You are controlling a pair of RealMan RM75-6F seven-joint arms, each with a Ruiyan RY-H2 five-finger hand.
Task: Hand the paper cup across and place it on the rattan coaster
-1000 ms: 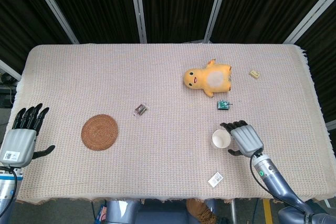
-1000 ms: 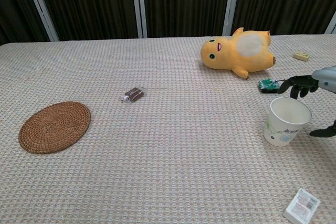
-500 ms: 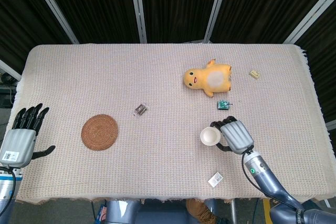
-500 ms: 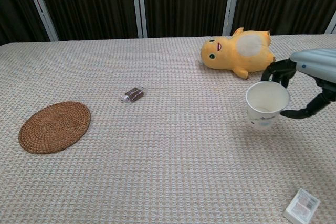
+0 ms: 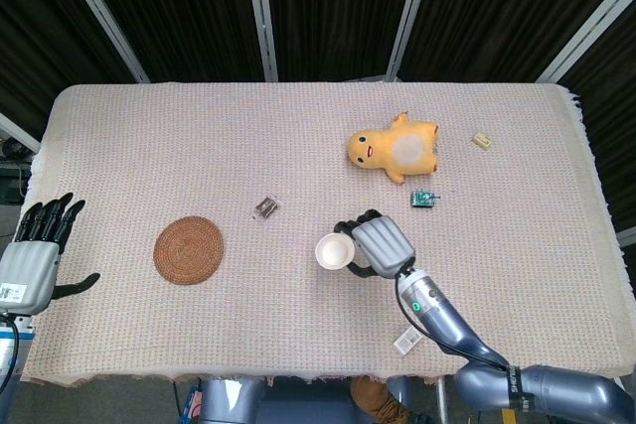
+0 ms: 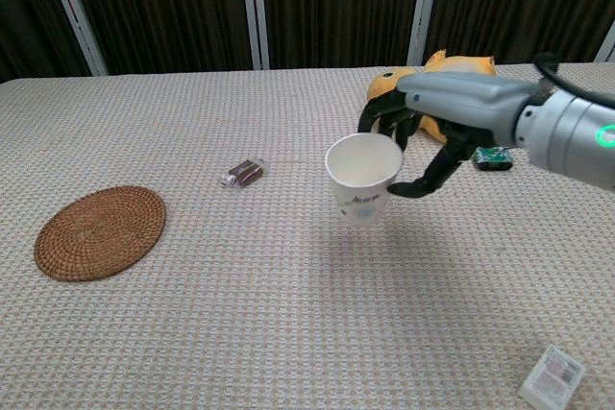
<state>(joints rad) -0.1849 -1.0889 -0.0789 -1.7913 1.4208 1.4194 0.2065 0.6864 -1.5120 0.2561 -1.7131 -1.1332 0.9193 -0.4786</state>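
Observation:
My right hand (image 5: 380, 245) (image 6: 423, 132) holds the white paper cup (image 5: 335, 251) (image 6: 362, 178) upright in the air above the middle of the table, its fingers wrapped round the cup's far side. The round rattan coaster (image 5: 189, 250) (image 6: 100, 231) lies flat at the left, well apart from the cup. At the table's left edge my left hand (image 5: 36, 258) hovers with fingers spread and nothing in it; the chest view does not show it.
A yellow plush toy (image 5: 395, 150) (image 6: 434, 72) lies at the back right, partly hidden by my right arm in the chest view. A small dark packet (image 5: 265, 208) (image 6: 242, 173), a green item (image 5: 423, 199) (image 6: 492, 156), a white packet (image 5: 407, 341) (image 6: 552, 376) and a small beige block (image 5: 483, 141) lie around.
My right hand has lifted the cup off the table and carried it leftward towards the table's middle. The left hand has barely moved.

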